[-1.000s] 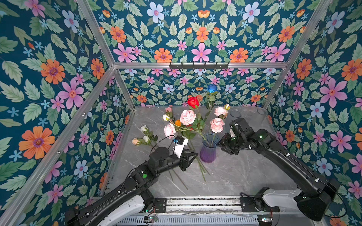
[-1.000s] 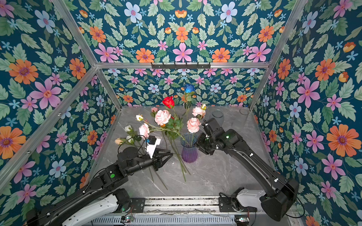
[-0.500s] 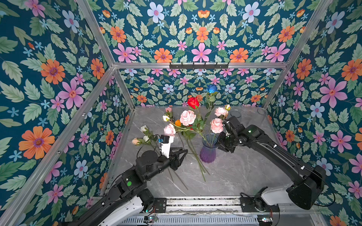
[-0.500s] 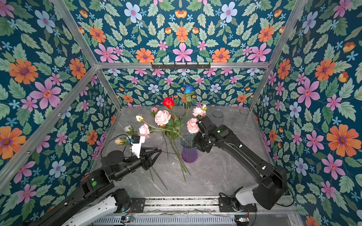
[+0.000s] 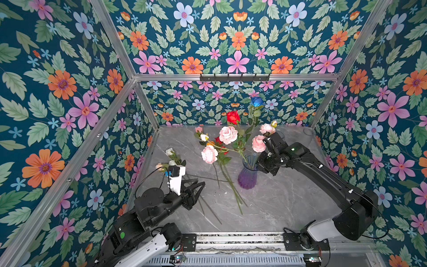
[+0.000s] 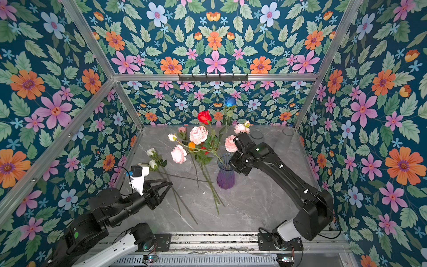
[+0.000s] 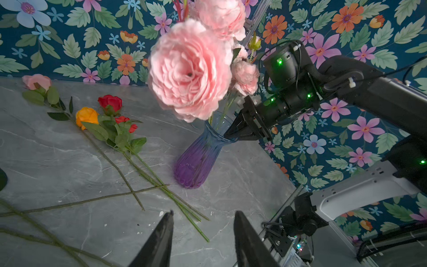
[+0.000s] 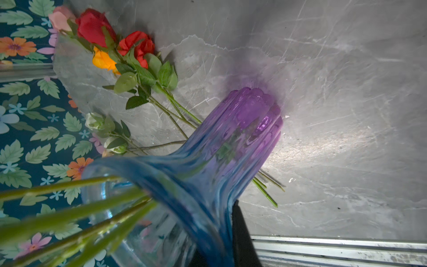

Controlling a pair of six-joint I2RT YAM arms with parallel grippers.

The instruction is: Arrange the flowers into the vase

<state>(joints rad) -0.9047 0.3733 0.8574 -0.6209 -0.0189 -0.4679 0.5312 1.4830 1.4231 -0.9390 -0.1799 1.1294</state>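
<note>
A purple-and-blue glass vase (image 5: 247, 175) (image 6: 226, 175) (image 7: 196, 159) (image 8: 242, 129) stands mid-table with several flowers in it: pink carnations (image 5: 228, 134) (image 7: 189, 69), a red rose (image 5: 233, 116) and a blue rose (image 5: 256, 101). My right gripper (image 5: 257, 161) (image 6: 231, 163) (image 7: 227, 136) (image 8: 219, 222) is shut on the vase's rim. Loose orange (image 7: 86, 115) and red (image 8: 92, 25) roses lie left of the vase. White and cream ones (image 5: 169, 152) lie by the left wall. My left gripper (image 5: 199, 185) (image 6: 170, 185) (image 7: 203, 213) hangs open and empty over their stem ends.
Patterned walls close in the grey marble table (image 5: 288, 203) on three sides. A metal rail (image 5: 231, 240) runs along its front edge. Two clear glass rings (image 6: 256, 134) (image 6: 287, 131) sit at the back right. Long stems (image 5: 233, 196) stretch toward the front.
My left gripper has drawn back to the left and opened wider. My right gripper has moved in to the vase's rim and shut on it.
</note>
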